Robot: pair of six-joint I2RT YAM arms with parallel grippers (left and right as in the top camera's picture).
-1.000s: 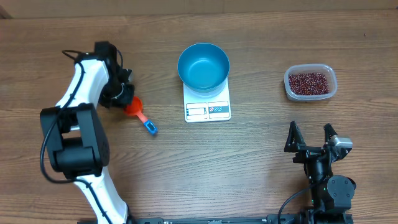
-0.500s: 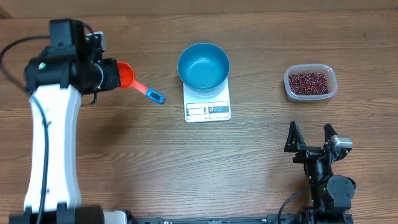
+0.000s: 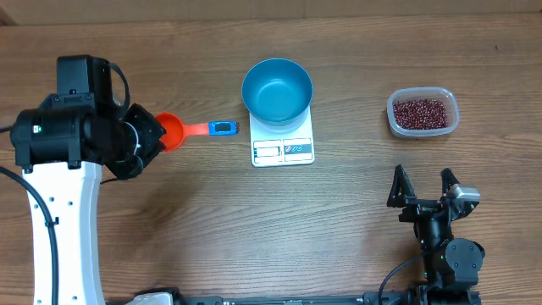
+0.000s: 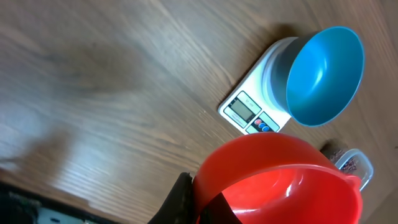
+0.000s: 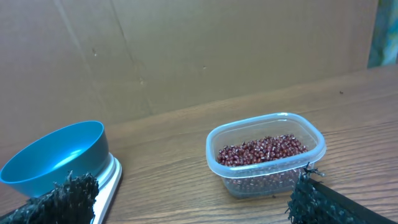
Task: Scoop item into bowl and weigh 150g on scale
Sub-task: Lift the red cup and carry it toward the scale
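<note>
On the wood-grain table (image 3: 254, 220), backed by a brown cardboard wall (image 5: 186, 50), the blue bowl (image 3: 277, 89) sits on the white scale (image 3: 284, 150). The red beans (image 3: 421, 111) lie in a clear tub (image 3: 394, 119) well to the right. The left gripper (image 3: 151, 135) clamps a red scoop (image 3: 174, 131), and the right gripper (image 3: 422, 188) stands wide apart.

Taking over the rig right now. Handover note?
Left gripper: shut on the red scoop, which is empty and held left of the scale.
Right gripper: open and empty, at the near right of the table.
The blue bowl sits on the scale, and nothing is in it. All the beans are in the clear tub, far right.
Done: scoop in hand, bowl on the scale.
Left: carry the scoop across to the tub, scoop beans, and tip them into the bowl until the scale shows 150 g. The display can't be read from these views.
</note>
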